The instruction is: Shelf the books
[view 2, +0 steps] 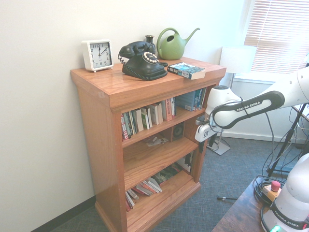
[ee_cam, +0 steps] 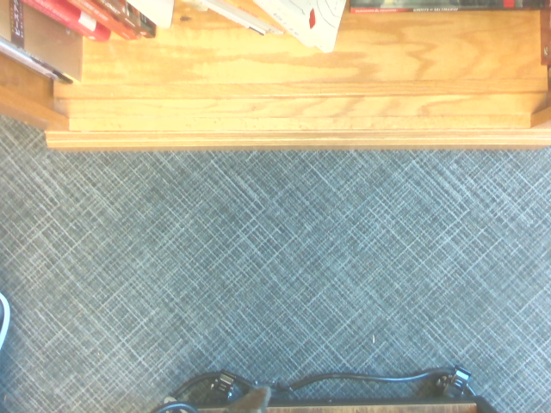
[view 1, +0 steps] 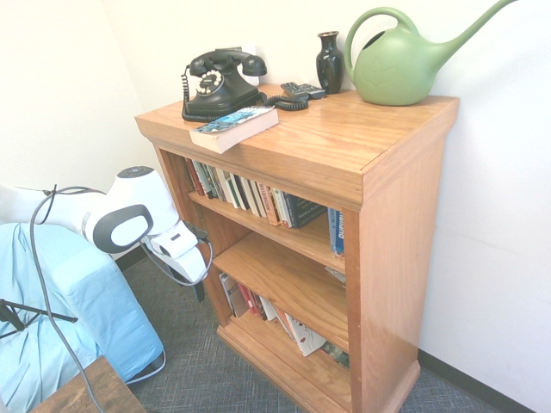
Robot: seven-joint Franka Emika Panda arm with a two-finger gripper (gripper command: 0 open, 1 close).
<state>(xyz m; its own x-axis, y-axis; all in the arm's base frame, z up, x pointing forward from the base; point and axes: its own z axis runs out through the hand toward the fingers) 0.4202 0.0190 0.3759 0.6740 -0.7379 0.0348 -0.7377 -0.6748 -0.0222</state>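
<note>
A home office or study corner, judging by the furnishings. Centred on a wooden bookcase [view 2: 145, 92] against a plain white wall, its shelves lined with rows of books [view 2: 147, 116]. On top of the bookcase, an old black rotary telephone [view 2: 142, 60], a white alarm clock [view 2: 97, 54], a dark vase [view 1: 330, 60] and a green watering can [view 1: 400, 60]. Below the bookcase, grey woven carpet [ee_cam: 275, 275]. Beside the bookcase, a window with slatted blinds [view 2: 277, 36].

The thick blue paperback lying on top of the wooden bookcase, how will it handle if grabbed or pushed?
The thick blue paperback looks fairly stiff closed, though its cover may flop open. Lying flat, it should slide, not roll. It overhangs the wooden bookcase's front edge, so a push might drop it.
</note>
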